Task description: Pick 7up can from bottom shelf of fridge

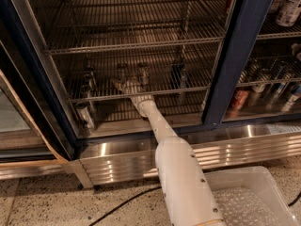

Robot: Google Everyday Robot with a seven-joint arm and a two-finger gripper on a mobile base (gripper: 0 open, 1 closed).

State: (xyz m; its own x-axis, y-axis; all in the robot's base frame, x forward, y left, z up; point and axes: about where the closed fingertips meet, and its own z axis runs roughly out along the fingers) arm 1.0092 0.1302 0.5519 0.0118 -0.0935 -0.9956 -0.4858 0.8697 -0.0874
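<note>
My gripper [126,85] reaches into the fridge [235,55] beneath the wire shelf, over the bottom shelf [188,89], on the end of my white arm [174,164]. A slim silvery can, which looks like the 7up can [122,71], stands on the rack just behind the gripper. A similar can [142,72] stands a little to its right. I cannot tell whether the gripper touches either can.
A dark can [178,74] stands further right on the same rack, and another can [89,77] at the left. A silvery can [85,115] stands lower left. The navy door post [230,79] bounds the right side, with more cans [240,99] beyond. A white bin [244,197] sits on the floor.
</note>
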